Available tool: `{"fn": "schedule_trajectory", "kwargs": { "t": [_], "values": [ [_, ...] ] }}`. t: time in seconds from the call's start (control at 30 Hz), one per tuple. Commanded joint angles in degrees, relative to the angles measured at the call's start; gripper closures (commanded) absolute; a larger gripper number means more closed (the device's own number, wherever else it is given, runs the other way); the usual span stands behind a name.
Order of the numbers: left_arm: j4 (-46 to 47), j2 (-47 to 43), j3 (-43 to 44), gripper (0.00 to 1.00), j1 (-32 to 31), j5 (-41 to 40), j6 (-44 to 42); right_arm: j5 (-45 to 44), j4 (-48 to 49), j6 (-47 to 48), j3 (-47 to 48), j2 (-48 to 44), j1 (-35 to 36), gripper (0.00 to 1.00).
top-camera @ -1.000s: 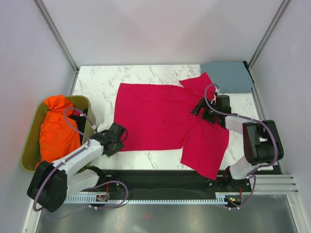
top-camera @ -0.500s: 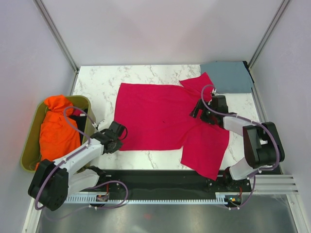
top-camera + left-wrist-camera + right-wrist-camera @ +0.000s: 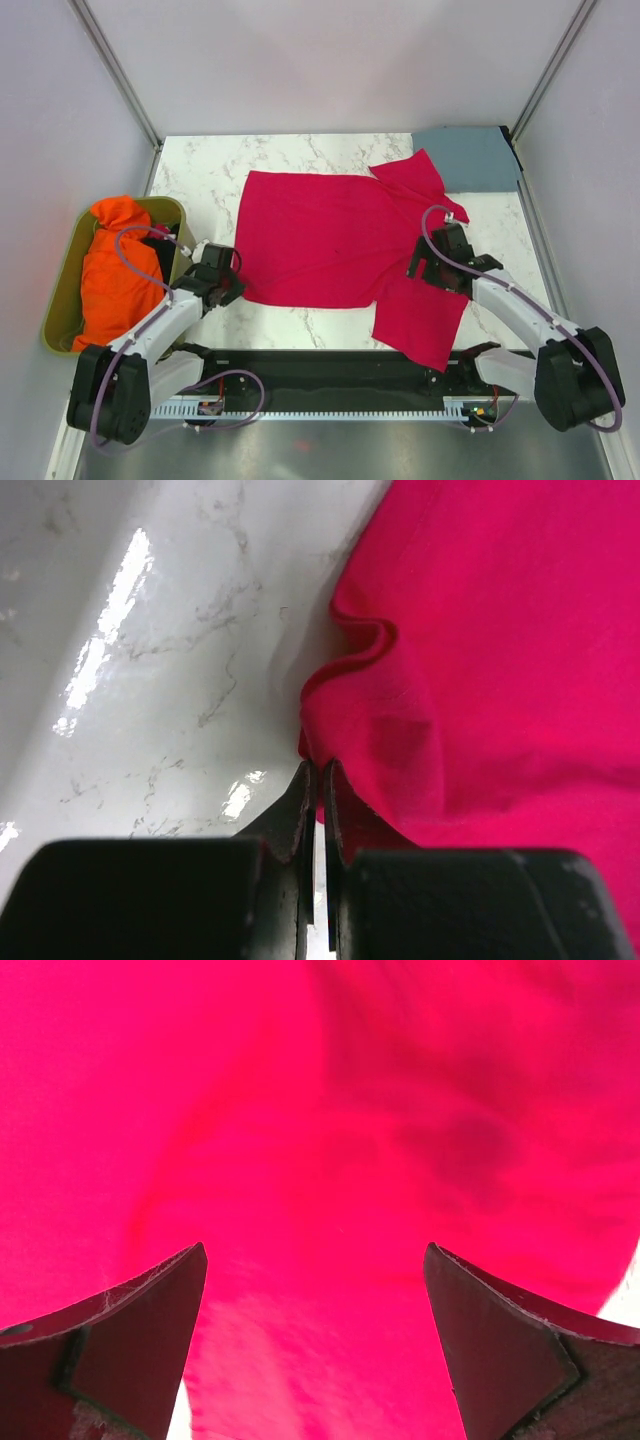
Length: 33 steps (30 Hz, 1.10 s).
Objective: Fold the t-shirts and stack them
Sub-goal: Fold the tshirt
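Left arm (image 3: 165, 325) and right arm (image 3: 515, 310), same build: white link shells, black joint housings, big round black shoulder drums. A lilac cable (image 3: 140, 229) loops along each, shoulder to wrist. Left claw (image 3: 318, 780): two thin black blades on matte black blocks. Right claw (image 3: 315, 1260): two broad pointed fingers (image 3: 130, 1305), dark with a reddish cast, edges scuffed. Bases sit on a black rail (image 3: 340, 372) at 6 o'clock, top view.

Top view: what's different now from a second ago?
The left gripper edged forward and shut on the near-left corner of the red t-shirt. The right gripper, open, drew back toward its base over the shirt. The shirt itself and the folded blue-grey t-shirt stayed put.
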<state>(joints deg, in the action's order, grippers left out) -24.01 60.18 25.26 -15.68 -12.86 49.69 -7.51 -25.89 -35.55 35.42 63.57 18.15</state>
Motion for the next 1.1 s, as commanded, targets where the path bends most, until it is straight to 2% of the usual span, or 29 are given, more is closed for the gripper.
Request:
{"fn": "schedule_trajectory", "kwargs": {
  "t": [0.0, 0.07, 0.37, 0.47, 0.53, 0.63, 0.7, 0.8, 0.9, 0.97, 1.07],
  "values": [
    [5.55, -1.56, -1.0, 0.98, 4.25, 4.68, -4.95, -0.85, -2.86, -3.3, -0.71, 3.82, 0.66, 0.02],
    [6.51, -0.78, -0.82, 0.98, 6.27, 6.09, -5.92, -0.32, -1.19, -2.86, 0.43, 6.46, 0.74, 0.02],
    [8.63, -3.14, -2.49, 0.98, 8.65, 6.27, -5.22, 0.3, 1.37, 4.6, 18.09, 33.33, 0.66, 0.02],
    [9.94, -2.97, -2.41, 0.98, 9.53, 6.53, -5.48, 0.13, 0.14, 7.5, 24.86, 38.54, 0.66, 0.02],
    [10.91, -2.35, -2.4, 0.98, 9.79, 6.62, -5.75, -0.05, -2.05, 8.65, 28.38, 38.65, 0.66, 0.02],
    [11.35, -2.53, -2.58, 0.98, 9.97, 6.88, -5.92, -4.51, -6.17, 9.27, 28.66, 33.57, 0.66, 0.02],
    [11.62, -2.96, -2.93, 0.98, 9.97, 7.06, -5.92, -11.25, -7.68, 6.47, 24.8, 25.49, 0.66, 0.02],
    [11.79, -4.02, -3.37, 0.98, 9.97, 6.89, -5.75, -15.25, -10.23, -0.1, 17.79, 13.54, 0.66, 0.02],
    [12.32, -4.29, -3.63, 0.98, 9.97, 7.23, -5.83, -11.23, -11.55, -4.69, 11.02, 3.07, 0.74, 0.02],
    [12.5, -4.2, -3.63, 0.98, 9.97, 7.76, -6.1, -7.97, -13.91, -8.38, 8.1, -0.79, 2.06, 0.04],
    [12.58, -4.63, -3.81, 0.98, 9.97, 7.94, -6.27, -8.83, -17.35, -12.25, 3.1, -2.92, 6.97, 0.05]
  ]
}}
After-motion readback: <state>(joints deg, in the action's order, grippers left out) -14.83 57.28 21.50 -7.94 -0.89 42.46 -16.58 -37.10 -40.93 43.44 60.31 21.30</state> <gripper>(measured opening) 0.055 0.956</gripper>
